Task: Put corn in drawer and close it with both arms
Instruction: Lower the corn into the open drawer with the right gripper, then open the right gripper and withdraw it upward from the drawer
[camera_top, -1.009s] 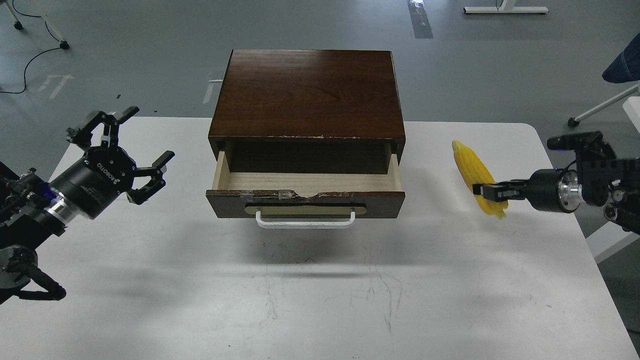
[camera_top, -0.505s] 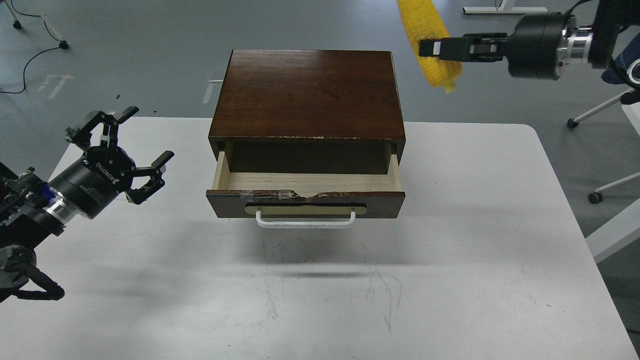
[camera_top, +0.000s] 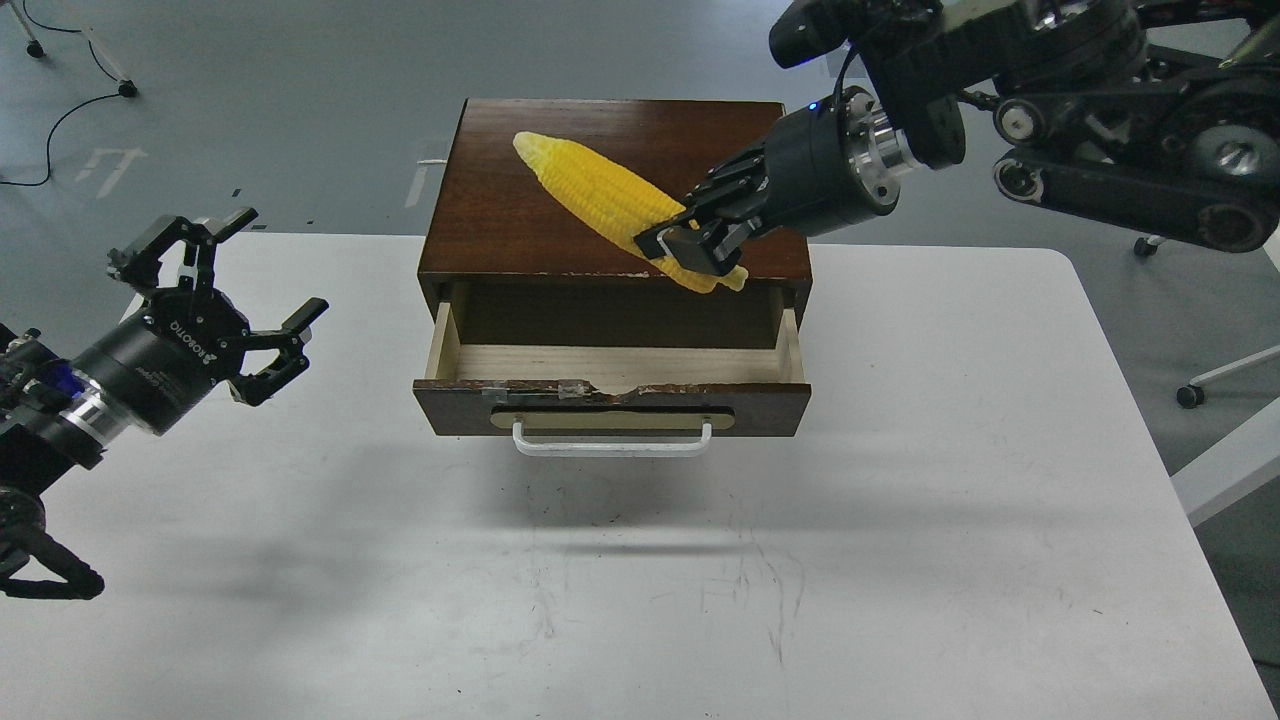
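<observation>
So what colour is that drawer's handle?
White: a white bar handle on a beige oval plate, clearest in the head view.

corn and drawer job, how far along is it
Done: the drawer stands pulled open, its pale inside bare, and the corn is off the table. In hand: the right pincer grips the corn near its thick end, holding it over the cabinet top, not yet over the opening. Left: lower the corn in, release, and push the drawer shut with both arms; the left pincer hangs open, empty.
</observation>
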